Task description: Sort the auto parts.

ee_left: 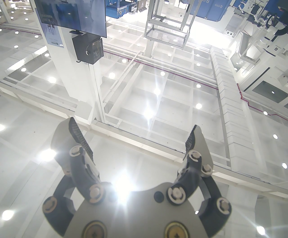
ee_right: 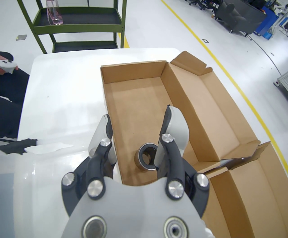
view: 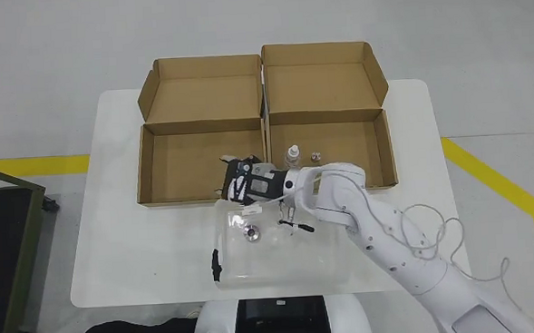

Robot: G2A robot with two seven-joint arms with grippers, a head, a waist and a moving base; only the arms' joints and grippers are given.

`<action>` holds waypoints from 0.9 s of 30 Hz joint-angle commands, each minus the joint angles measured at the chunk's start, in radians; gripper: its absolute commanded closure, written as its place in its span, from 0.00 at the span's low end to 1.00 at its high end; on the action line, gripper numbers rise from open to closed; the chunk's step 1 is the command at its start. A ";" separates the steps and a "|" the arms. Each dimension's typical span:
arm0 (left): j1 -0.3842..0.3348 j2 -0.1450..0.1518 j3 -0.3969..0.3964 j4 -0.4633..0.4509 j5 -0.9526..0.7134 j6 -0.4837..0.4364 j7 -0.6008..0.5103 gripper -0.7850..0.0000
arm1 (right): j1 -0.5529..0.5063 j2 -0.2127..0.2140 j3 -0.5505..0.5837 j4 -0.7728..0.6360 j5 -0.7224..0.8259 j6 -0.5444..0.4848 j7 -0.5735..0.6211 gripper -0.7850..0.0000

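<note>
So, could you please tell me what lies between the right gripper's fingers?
In the right wrist view, a bearing ring lies on the floor of the cardboard box, between the fingers of the open right gripper.

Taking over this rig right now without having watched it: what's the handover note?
Left gripper: open, empty, pointed at the ceiling.
Right gripper: open over a corner of the left box, a bearing lying on the box floor below it.
Done: bearing in left box; white part and small round part in right box.
Left: ring part and dark part in the clear tray.
</note>
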 commanded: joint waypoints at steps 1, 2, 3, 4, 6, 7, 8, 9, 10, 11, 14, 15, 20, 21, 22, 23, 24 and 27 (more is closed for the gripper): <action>0.000 0.000 0.000 0.000 0.000 0.000 0.000 0.00 | -0.046 0.012 0.014 -0.062 -0.012 -0.038 0.017 0.46; 0.000 0.000 0.000 0.000 0.000 0.000 0.000 0.00 | -0.069 0.018 0.022 -0.089 -0.022 -0.051 0.026 0.46; 0.000 0.000 0.000 0.000 0.000 0.000 0.000 0.00 | -0.093 0.024 0.028 -0.113 -0.027 -0.068 0.029 0.45; 0.000 0.000 0.000 0.000 0.000 0.000 0.000 0.00 | -0.115 0.030 0.035 -0.132 -0.035 -0.087 0.033 0.44; 0.000 0.000 0.000 0.000 0.000 0.000 0.000 0.00 | -0.162 0.041 0.051 -0.160 -0.054 -0.114 0.037 0.44; 0.000 0.000 0.000 0.000 0.000 0.000 0.000 0.00 | -0.186 0.047 0.056 -0.169 -0.063 -0.131 0.037 0.44; 0.000 0.000 0.000 0.000 0.000 0.000 0.000 0.00 | -0.208 0.053 0.061 -0.175 -0.074 -0.144 0.039 0.45; 0.000 0.000 0.000 0.000 0.000 0.000 0.000 0.00 | -0.228 0.058 0.066 -0.181 -0.088 -0.158 0.040 0.44; 0.000 0.000 0.000 0.000 0.000 0.000 0.000 0.00 | -0.246 0.063 0.072 -0.183 -0.100 -0.166 0.040 0.45; 0.000 0.000 0.000 0.000 0.000 0.000 0.000 0.00 | -0.265 0.067 0.077 -0.184 -0.105 -0.170 0.036 0.45; 0.000 0.000 0.000 0.000 0.000 0.000 0.000 0.00 | -0.304 0.076 0.089 -0.182 -0.124 -0.186 0.022 0.47; 0.000 0.000 0.000 0.000 0.000 0.000 0.000 0.00 | -0.313 0.079 0.092 -0.177 -0.130 -0.189 0.015 0.46; 0.000 0.000 0.000 0.000 0.000 0.000 0.000 0.00 | -0.324 0.085 0.108 -0.121 -0.169 -0.166 -0.036 0.46; 0.000 0.000 0.000 0.000 0.000 0.000 0.000 0.00 | -0.322 0.085 0.106 -0.110 -0.177 -0.163 -0.046 0.46; 0.000 0.000 0.000 0.000 0.000 0.000 0.000 0.00 | -0.320 0.084 0.104 -0.101 -0.184 -0.160 -0.056 0.45; 0.000 0.000 0.000 0.000 0.000 0.000 0.000 0.00 | -0.316 0.084 0.102 -0.090 -0.192 -0.154 -0.065 0.44; 0.000 0.000 0.000 0.000 0.000 0.000 0.000 0.00 | -0.312 0.083 0.100 -0.080 -0.200 -0.148 -0.072 0.44; 0.000 0.000 0.000 0.000 0.000 0.000 0.000 0.00 | -0.299 0.081 0.092 -0.046 -0.219 -0.129 -0.086 0.44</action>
